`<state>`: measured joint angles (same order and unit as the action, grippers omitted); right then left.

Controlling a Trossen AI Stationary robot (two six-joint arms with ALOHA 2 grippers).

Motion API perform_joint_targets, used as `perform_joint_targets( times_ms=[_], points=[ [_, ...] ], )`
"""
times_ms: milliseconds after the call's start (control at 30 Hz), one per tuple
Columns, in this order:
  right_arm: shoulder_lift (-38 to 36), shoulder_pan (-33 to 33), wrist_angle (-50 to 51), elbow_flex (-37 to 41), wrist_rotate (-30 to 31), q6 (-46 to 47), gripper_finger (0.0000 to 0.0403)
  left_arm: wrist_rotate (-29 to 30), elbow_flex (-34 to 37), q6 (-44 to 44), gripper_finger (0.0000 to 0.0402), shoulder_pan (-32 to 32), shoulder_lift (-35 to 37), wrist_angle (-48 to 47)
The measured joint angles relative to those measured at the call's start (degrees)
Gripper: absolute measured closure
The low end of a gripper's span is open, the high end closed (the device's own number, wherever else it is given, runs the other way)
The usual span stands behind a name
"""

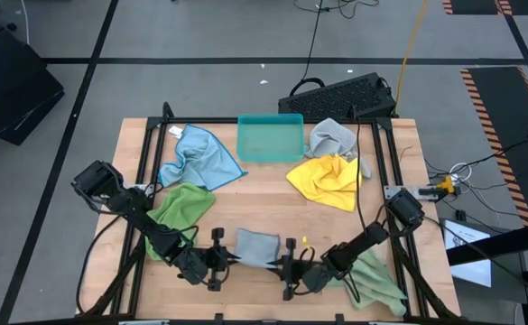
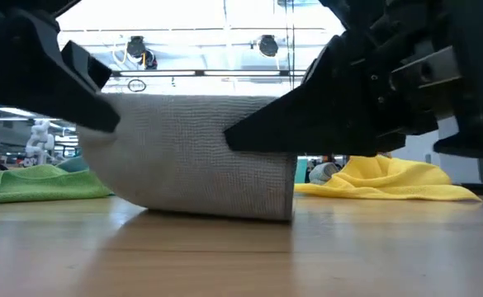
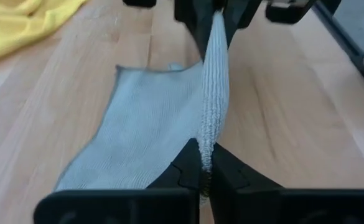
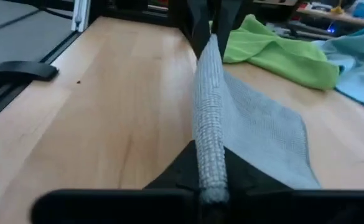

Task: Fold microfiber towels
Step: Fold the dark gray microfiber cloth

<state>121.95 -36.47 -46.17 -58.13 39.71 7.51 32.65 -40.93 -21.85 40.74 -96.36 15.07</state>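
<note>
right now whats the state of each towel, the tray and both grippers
grey towel: folded, edge held up by both grippers
left gripper: shut on its left end
right gripper: shut on its right end
second grey towel: crumpled
yellow towel: crumpled
light blue towel: crumpled
green towel: crumpled, under left arm
second green towel: crumpled, under right arm
teal tray: empty

A small grey microfiber towel (image 1: 257,246) lies at the front middle of the wooden table, one edge lifted and stretched taut into a ridge while the rest drapes flat on the wood. A crumpled green towel (image 1: 182,209) lies to its left, and another green one (image 1: 372,275) is bunched at the front right. Farther back lie a rumpled light blue towel (image 1: 196,158), a spread yellow towel (image 1: 327,179) and a second grey towel (image 1: 331,137), heaped just behind the yellow.
</note>
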Motion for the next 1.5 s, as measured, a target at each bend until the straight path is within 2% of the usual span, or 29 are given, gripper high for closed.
perform_joint_targets(
  times_ms=[233,567,733,833,1000,1133,1333,1500],
  points=[
    [-0.19,0.74,-0.36,-1.56,-7.25,10.33,0.0383,-3.03,0.0,-2.25,0.0385,1.31,-0.02,1.52],
    [-0.56,2.01,-0.16,-2.25,-3.55,17.4,0.0396,-2.78,0.0,-2.34,0.0396,-2.02,-0.02,-1.28],
    [-0.56,1.94,2.73,-2.25,-4.18,22.75,0.0394,-7.51,0.0,-3.06,0.0384,-3.21,-0.04,-3.36],
    [-0.56,1.92,4.7,-2.24,-8.01,25.52,0.0393,-11.27,0.0,-3.69,0.039,-2.71,-0.04,-2.76],
    [-0.56,1.92,5.29,-2.23,-13.8,26.41,0.0393,-16.89,0.0,-3.77,0.0393,-1.9,-0.07,2.97],
    [-0.56,1.9,4.59,-2.23,-17.58,26.67,0.0393,-17.65,0.0,-1.3,0.0382,-1.89,-0.07,8.04],
    [-0.56,2.43,4.9,-2.23,-17.42,26.49,0.0392,-17.47,0.0,-1.21,0.0395,-4.46,-0.07,3.03],
    [-0.56,2.92,4.85,-2.23,-17.74,28.8,0.0392,-18.58,0.02,-3.8,0.0384,-6.44,-0.07,0.15]
  ],
)
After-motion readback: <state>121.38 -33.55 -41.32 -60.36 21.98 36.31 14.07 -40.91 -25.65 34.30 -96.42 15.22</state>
